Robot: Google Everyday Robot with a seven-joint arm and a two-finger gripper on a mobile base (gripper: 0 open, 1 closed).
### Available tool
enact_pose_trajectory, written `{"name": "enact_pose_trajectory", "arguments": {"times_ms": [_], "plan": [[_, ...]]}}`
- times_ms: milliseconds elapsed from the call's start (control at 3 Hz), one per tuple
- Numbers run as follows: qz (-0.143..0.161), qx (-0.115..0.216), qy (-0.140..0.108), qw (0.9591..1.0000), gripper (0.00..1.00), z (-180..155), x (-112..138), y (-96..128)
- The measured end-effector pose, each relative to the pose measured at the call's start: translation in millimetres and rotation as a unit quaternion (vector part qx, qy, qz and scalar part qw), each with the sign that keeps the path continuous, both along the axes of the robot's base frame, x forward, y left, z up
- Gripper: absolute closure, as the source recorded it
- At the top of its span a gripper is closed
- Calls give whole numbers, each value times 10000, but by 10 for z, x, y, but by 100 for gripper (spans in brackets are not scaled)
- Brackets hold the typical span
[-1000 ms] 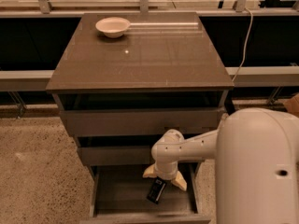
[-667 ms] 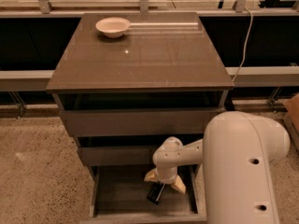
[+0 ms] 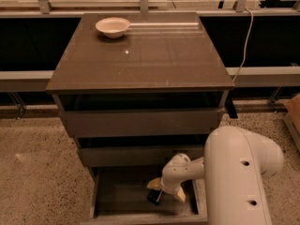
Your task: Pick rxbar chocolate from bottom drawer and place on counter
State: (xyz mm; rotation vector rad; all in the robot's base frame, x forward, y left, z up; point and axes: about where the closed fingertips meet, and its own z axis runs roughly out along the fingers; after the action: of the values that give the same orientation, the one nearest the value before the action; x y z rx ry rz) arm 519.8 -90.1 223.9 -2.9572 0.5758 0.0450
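Speckled floor point(image 3: 37, 172) surrounds one cabinet point(image 3: 140, 123) with three drawers, and only the bottom drawer point(image 3: 104, 196) is pulled out. I see my gripper point(image 3: 167, 191) down inside it, jaws spread. One rxbar chocolate point(image 3: 153, 198) shows at the jaws, partly hidden, its long axis slanting near-left to far-right. One white bowl point(image 3: 112, 26) sits on the desk point(image 3: 140, 60).

A single camera looks down from above and in front of a drawer cabinet, facing its drawer fronts. The bench point(image 3: 140, 55) fills the upper middle, and the open bottom drawer point(image 3: 119, 193) sits at the lower edge. The robot's arm point(image 3: 239, 172) looms close at lower right, its hand point(image 3: 165, 195) inside that drawer.
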Motion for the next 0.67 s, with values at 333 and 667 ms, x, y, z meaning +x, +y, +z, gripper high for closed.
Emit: {"name": "enact_pose_trajectory", "arguments": {"times_ms": [333, 667], "plan": [[62, 69, -95, 9999, 0, -295, 30, 28], [42, 33, -125, 9999, 0, -590, 109, 81]]}}
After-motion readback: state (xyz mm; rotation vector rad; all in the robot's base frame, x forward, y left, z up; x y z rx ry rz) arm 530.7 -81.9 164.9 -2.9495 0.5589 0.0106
